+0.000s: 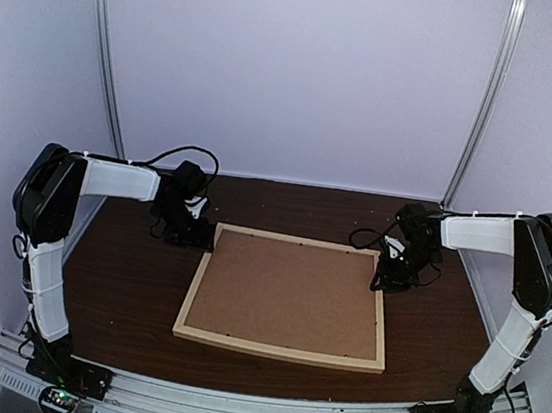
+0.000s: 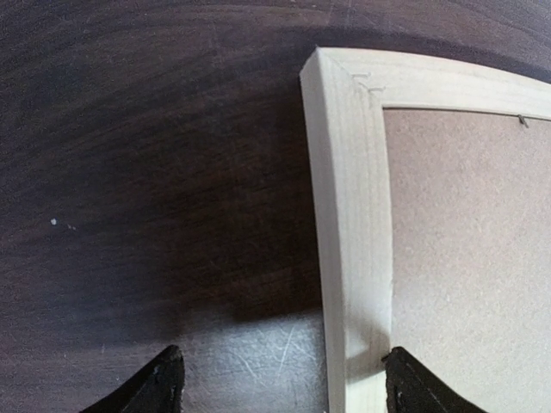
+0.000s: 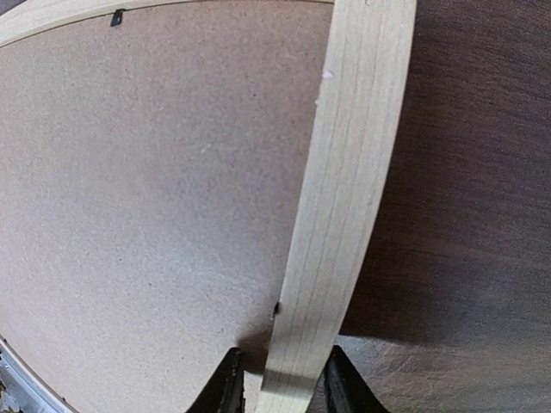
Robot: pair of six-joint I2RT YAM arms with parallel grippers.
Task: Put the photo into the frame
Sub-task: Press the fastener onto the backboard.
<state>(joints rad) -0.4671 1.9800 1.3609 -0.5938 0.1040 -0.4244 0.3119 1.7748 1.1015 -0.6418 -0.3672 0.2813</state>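
The frame (image 1: 279, 349), thin light wood rails, lies flat on the dark table with a brown backing board (image 1: 290, 294) filling it. The photo is hidden. My left gripper (image 1: 192, 232) hovers at the frame's far left corner. It is open wide, and its jaws straddle the left rail (image 2: 349, 215), one finger over the table and the other over the board (image 2: 473, 258). My right gripper (image 1: 391, 276) is at the far right corner, part open over the right rail (image 3: 344, 198), with a finger (image 3: 225, 385) on the board side and the other on the table side.
The dark wooden table (image 1: 135, 290) extends on all sides of the frame. White walls with metal posts (image 1: 108, 55) enclose the back. Both arm bases sit on the metal rail (image 1: 261, 406) at the near edge. Cables hang from each wrist.
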